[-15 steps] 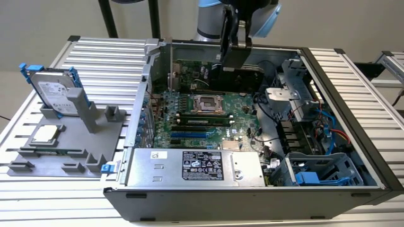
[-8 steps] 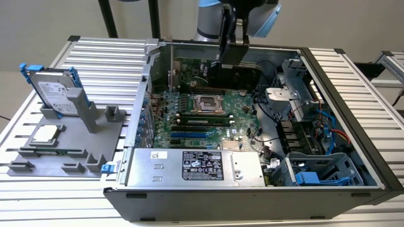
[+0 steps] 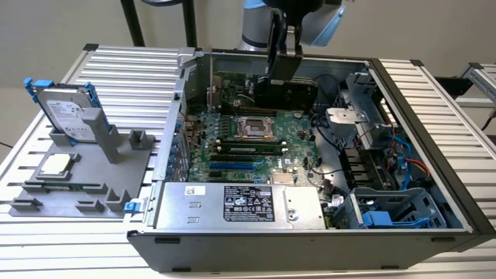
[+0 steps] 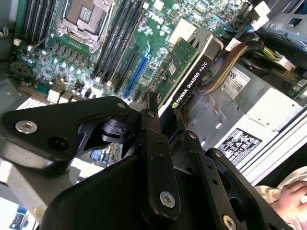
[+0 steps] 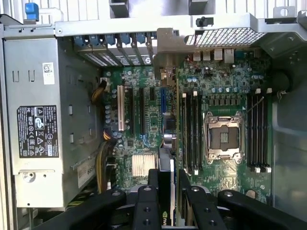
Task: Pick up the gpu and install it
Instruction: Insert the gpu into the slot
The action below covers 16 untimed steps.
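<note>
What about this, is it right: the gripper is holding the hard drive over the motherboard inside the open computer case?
Not quite. The gripper holds the gpu, not the hard drive, over the motherboard inside the open computer case. The exterior view shows it: the hard drive stands in a grey holder outside the case, on that view's left.

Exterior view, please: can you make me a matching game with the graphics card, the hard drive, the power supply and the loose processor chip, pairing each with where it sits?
Things:
1. graphics card
2. hard drive
3. power supply
4. processor chip

Places:
A. lying flat on the grey stand, outside the case
B. clamped in the gripper, over the far end of the case
C. standing upright in the grey stand
D. inside the case, along its near edge

Pairs: 1-B, 2-C, 3-D, 4-A
</note>
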Available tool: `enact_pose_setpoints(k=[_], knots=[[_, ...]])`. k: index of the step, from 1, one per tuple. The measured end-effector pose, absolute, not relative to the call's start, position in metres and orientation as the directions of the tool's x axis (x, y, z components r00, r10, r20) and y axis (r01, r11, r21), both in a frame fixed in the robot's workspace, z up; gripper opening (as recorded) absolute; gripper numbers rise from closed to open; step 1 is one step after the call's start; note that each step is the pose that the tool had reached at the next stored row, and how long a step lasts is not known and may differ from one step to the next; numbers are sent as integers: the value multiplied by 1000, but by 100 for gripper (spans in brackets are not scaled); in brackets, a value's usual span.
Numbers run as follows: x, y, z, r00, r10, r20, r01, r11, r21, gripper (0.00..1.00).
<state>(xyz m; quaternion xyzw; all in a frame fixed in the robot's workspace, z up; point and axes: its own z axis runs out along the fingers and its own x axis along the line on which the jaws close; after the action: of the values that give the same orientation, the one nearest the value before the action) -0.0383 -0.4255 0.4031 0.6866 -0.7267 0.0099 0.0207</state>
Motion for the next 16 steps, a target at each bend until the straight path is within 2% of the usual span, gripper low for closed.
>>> enact_pose_setpoints(k=[16], knots=[[-38, -422, 390, -56, -997, 53, -998, 57, 14, 0]])
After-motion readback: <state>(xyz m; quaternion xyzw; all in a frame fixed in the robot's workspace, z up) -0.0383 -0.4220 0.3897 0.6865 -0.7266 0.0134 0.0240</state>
